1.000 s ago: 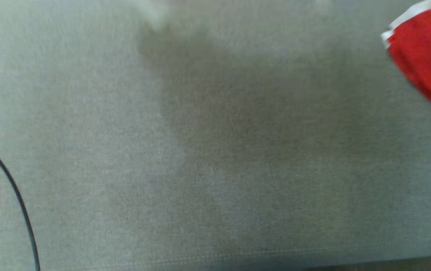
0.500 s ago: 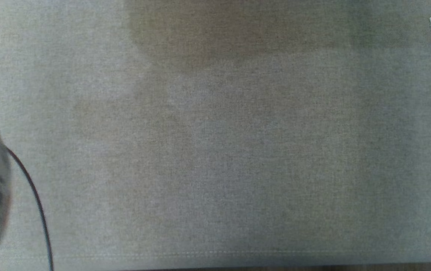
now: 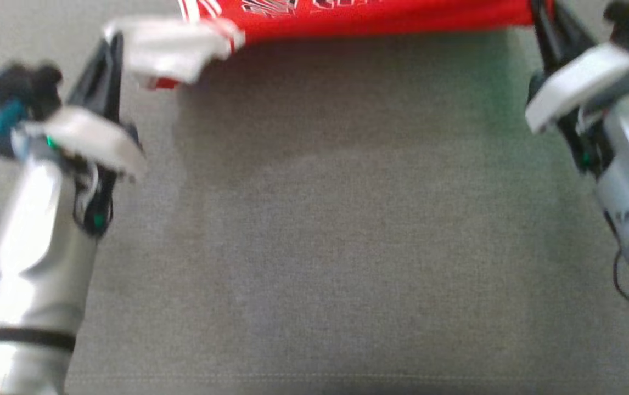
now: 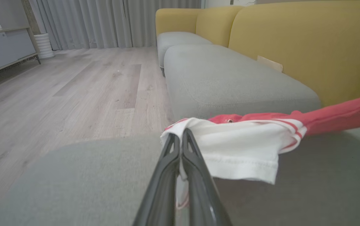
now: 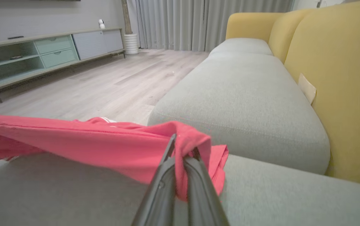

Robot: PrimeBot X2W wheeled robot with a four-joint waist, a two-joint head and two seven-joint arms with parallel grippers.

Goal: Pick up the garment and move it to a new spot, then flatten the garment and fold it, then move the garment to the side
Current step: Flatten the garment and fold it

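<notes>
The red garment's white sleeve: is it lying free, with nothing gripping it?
No, the left gripper is pinched shut on the white sleeve of the red garment.

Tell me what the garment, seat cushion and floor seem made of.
Garment: soft knit cloth, probably jersey, matte red with a white sleeve; it drapes and shows a stitched hem.
Seat cushion: grey woven upholstery, matte, weave and seam visible.
Floor: pale wood-look planks; real wood or laminate, unclear.
</notes>
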